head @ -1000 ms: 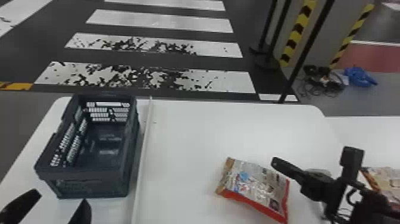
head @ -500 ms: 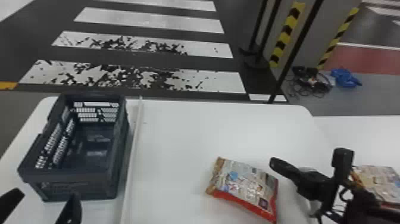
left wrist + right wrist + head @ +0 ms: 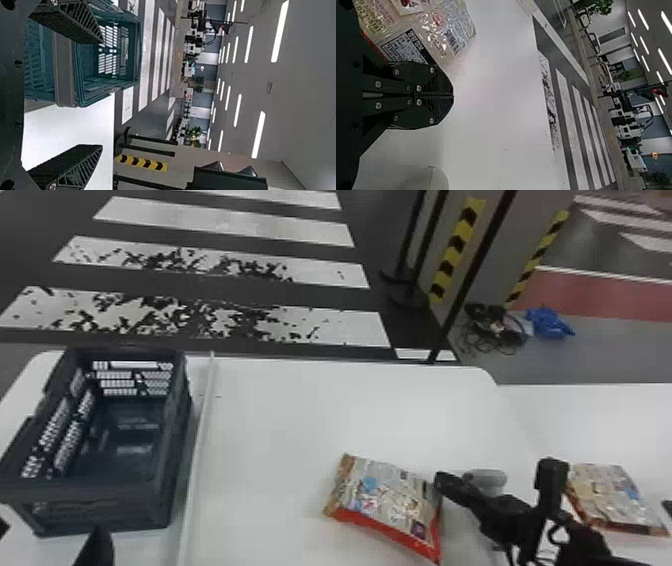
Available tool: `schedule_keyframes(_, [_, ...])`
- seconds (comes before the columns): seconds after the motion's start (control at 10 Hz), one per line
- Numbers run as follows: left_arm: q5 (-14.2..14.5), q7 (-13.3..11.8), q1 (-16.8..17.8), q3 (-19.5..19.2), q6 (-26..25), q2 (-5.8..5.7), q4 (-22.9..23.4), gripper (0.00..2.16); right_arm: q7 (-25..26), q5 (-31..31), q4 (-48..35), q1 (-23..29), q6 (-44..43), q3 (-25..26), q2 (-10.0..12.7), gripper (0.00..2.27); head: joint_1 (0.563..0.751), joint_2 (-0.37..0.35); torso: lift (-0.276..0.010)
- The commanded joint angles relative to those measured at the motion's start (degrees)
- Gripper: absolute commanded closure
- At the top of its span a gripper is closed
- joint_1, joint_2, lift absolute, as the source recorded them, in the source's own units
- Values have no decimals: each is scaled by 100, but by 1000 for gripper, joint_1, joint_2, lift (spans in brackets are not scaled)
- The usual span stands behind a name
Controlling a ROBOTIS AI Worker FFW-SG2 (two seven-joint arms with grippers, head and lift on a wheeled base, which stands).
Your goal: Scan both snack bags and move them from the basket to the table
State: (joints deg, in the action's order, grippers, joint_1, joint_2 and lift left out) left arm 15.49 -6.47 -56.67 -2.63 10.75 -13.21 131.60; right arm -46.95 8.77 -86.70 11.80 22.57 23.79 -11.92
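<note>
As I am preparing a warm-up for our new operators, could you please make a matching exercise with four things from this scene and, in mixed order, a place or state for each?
Column one
1. Basket
2. Left gripper
3. Right gripper
4. Snack bag nearer the basket

Column two
A. Fingers held wide apart
B. Lying on the table, its red edge towards the robot
C. Standing at the left of the table
D. Fingers shut together, with nothing between them

Right pairs: 1-C, 2-A, 3-D, 4-B
</note>
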Motion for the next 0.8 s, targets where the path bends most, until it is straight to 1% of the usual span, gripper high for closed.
schedule_keyframes(0.0, [-2, -12, 25, 25, 1, -15, -30, 53, -24, 72, -4, 130, -28, -24, 5, 2246, 695, -219, -98])
schedule_keyframes(0.2, [-2, -30, 77, 52, 1, -68, -65, 53, -60, 239, -83, 385, -11, -24, 41, 2246, 695, -220, -98])
schedule_keyframes(0.4, [42, -47, 192, 61, -16, -94, -161, 53, -68, 564, -497, 833, 95, 11, 93, 2246, 695, -219, -98])
schedule_keyframes(0.6, [138, -74, 323, 69, -16, -129, -302, 53, -68, 784, -1059, 1255, 429, 178, 366, 2246, 695, -210, -98])
schedule_keyframes(0.7, [173, -74, 394, 61, -16, -147, -346, 53, -60, 951, -1375, 1492, 569, 187, 454, 2246, 695, -201, -98])
